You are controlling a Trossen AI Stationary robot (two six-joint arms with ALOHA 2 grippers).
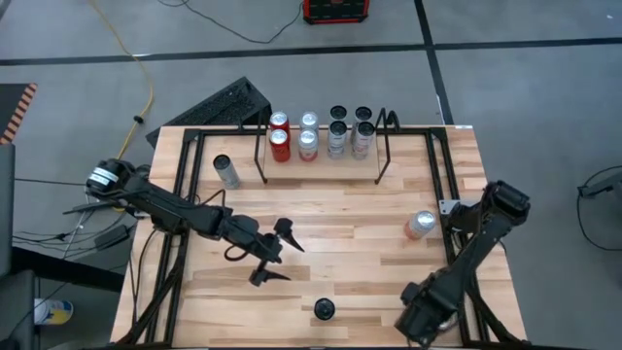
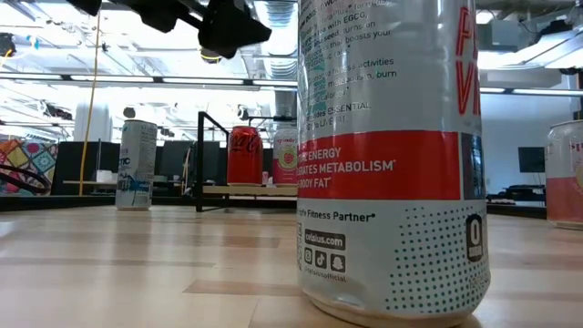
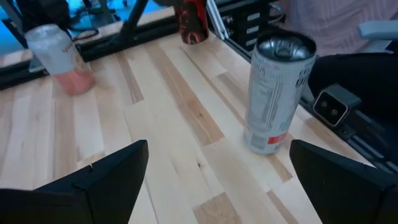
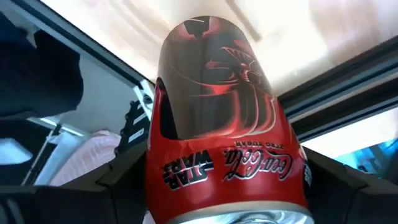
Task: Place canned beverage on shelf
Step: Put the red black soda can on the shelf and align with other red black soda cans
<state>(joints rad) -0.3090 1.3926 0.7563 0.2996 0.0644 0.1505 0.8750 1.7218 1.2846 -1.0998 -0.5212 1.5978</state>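
**Item: red cola can** [image 4: 217, 112]. It is held upright in the right hand, long axis vertical and lid upward. In the right wrist view the lid is turned toward the camera and the base points away. It is placed well apart from the shelf [image 1: 382, 156], toward the worktop edge opposite the shelf and beyond its right end, beside a black frame rail. In the high view it is hidden under the right arm.

**Right hand** [image 4: 227, 180]. It is set about the red can from above, with the can's sides flanked closely. The can is gripped.

**Left hand** [image 1: 290, 261]. It is held spread wide, with nothing in it and nothing touched. It is placed in front of the shelf's left half, well apart from it.

**Shelf.** It is stood along the far edge of the worktop and is loaded with upright cans [image 1: 308, 144] in two rows.

**Loose cans, all upright:**
- One silver can [image 1: 225, 171] is stood just beyond the shelf's left end.
- One pink-and-white can [image 1: 420, 225] is stood in front of the shelf's right end.
- One silver-and-red can [image 1: 324, 309] is stood far in front of the shelf's middle.
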